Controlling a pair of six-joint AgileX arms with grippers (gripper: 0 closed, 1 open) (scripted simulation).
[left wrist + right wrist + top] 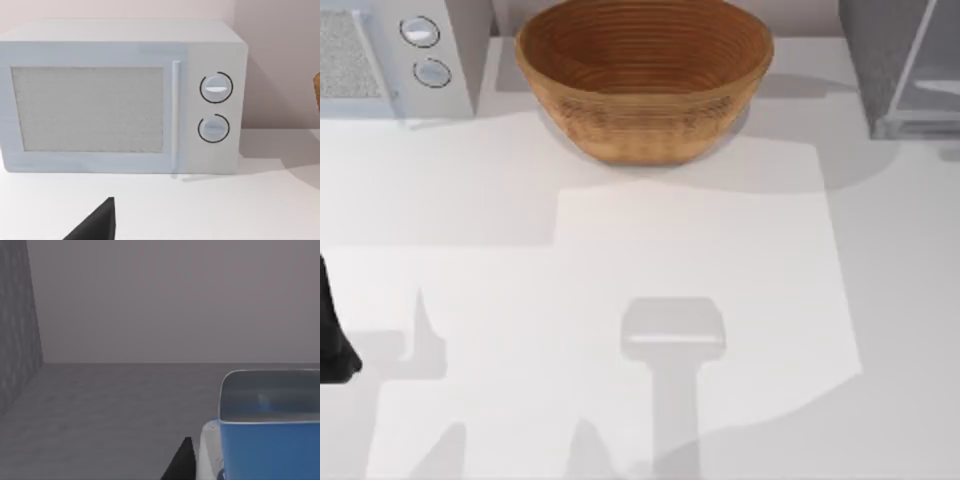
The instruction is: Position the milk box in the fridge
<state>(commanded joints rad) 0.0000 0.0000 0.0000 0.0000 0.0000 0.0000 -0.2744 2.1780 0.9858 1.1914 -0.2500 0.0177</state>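
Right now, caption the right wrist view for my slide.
Blue milk box seen close by the right tool, against grey interior walls.

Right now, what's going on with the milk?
Left arm parked at table's left edge. Milk box inside the grey fridge, close by right gripper's fingertip. Nothing blocking.

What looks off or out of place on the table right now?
Nothing stands out. The wicker bowl sits upright at the table's back middle, the microwave at back left with its door shut, the fridge at back right. The right wrist view shows the milk box upright inside a grey compartment. No spills or damage.
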